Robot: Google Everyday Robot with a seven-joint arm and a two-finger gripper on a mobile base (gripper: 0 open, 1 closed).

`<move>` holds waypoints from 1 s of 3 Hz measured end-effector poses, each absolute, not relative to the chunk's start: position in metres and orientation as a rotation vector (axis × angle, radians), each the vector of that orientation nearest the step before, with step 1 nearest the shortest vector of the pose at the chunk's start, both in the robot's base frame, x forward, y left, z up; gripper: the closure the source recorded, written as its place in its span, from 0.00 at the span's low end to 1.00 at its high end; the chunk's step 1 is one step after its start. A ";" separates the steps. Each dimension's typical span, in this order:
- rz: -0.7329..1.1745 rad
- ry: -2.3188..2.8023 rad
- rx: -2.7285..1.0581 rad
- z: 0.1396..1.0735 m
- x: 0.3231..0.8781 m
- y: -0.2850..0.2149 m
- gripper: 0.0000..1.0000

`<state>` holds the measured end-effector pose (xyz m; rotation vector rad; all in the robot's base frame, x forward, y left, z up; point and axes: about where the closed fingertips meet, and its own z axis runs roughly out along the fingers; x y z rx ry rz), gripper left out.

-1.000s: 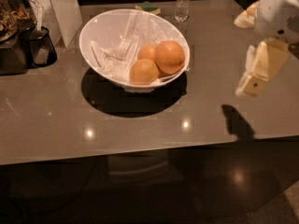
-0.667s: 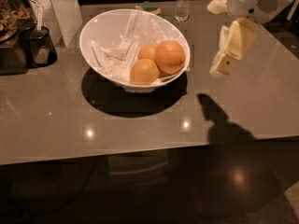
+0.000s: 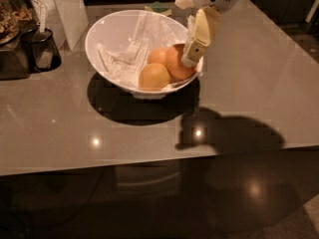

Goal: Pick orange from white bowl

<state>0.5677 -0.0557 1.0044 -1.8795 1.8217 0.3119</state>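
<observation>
Two paler fruits (image 3: 153, 76): lodged low in the white bowl (image 3: 107, 31), gathered there by its sloping wall.
Orange (image 3: 175, 66): deepest-coloured, set rightmost beside both, close under the right rim.
Hand (image 3: 191, 58): held over that rim, tip at the orange's upper right; fingers apart.
Table (image 3: 249, 83): bowl is stood on it.
Step judged: approach for the grasp.

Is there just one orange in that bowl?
No, the white bowl holds three; the hand hangs at the rightmost orange.
</observation>
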 end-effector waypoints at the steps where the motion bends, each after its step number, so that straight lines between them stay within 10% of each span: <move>1: 0.321 1.819 -1.867 1.002 0.571 -0.054 0.00; 3: 0.461 1.909 -1.801 0.935 0.596 -0.066 0.00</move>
